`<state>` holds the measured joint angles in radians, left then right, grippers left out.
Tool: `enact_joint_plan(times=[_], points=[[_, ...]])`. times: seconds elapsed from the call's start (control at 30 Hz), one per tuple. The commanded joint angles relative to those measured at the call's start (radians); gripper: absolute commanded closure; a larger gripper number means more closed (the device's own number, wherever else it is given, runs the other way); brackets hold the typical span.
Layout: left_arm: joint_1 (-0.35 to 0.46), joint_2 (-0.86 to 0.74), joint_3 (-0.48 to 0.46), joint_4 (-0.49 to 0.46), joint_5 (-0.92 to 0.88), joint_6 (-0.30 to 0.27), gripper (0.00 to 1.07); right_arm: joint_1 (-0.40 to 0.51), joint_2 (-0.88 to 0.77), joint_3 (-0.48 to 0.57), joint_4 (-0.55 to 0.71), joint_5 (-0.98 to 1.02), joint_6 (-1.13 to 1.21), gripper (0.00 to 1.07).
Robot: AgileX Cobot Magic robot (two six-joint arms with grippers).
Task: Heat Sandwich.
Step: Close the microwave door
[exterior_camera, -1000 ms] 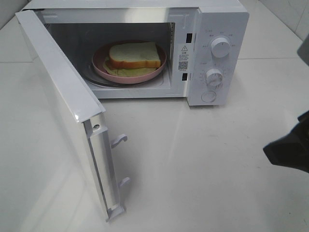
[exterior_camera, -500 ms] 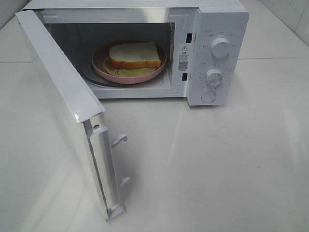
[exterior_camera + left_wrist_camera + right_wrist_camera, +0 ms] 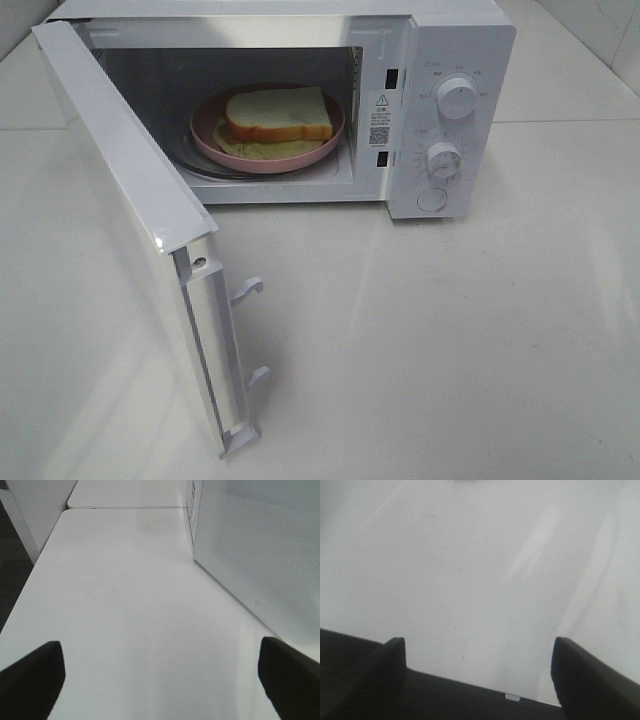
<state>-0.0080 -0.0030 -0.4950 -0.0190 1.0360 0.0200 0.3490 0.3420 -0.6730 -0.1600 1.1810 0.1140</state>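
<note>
Both claws open and empty: left claw (image 3: 160,677), right claw (image 3: 479,666) over bench (image 3: 480,555); sandwich (image 3: 277,115) sits on pink plate (image 3: 207,146) inside open microwave (image 3: 462,190), bench's far edge. Light, soft, squashes easily; I'd grip plate rim instead.

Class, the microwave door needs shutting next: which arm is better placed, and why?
Left. The left pincer hangs open beside the door, facing its outer side; the right pincer sees only table.

A white sticker (image 3: 379,117) bearing a warning triangle and a QR code sits on the microwave (image 3: 465,50) frame; its print and the dial (image 3: 457,98) markings are unreadable.
</note>
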Motion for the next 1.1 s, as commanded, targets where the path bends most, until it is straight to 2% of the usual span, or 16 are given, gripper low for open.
enact_joint_plan(times=[0.03,0.37,0.5,0.6,0.8,1.1], points=[[0.001,-0.027,0.002,0.004,-0.008,-0.002,0.03,-0.07,-0.069,0.003,-0.018,0.008,0.011,0.31],[0.001,-0.027,0.002,0.004,-0.008,-0.002,0.03,-0.191,-0.19,0.006,-0.012,-0.018,-0.045,0.31],[0.001,-0.027,0.002,0.004,-0.008,-0.002,0.03,-0.219,-0.249,0.052,0.006,-0.042,-0.048,0.31],[0.001,-0.027,0.002,0.004,-0.008,-0.002,0.03,-0.232,-0.308,0.132,0.008,-0.08,-0.048,0.31],[0.001,-0.027,0.002,0.004,-0.008,-0.002,0.03,-0.232,-0.372,0.169,0.02,-0.148,-0.056,0.31],[0.001,-0.027,0.002,0.004,-0.008,-0.002,0.03,-0.232,-0.372,0.17,0.018,-0.148,-0.056,0.31]])
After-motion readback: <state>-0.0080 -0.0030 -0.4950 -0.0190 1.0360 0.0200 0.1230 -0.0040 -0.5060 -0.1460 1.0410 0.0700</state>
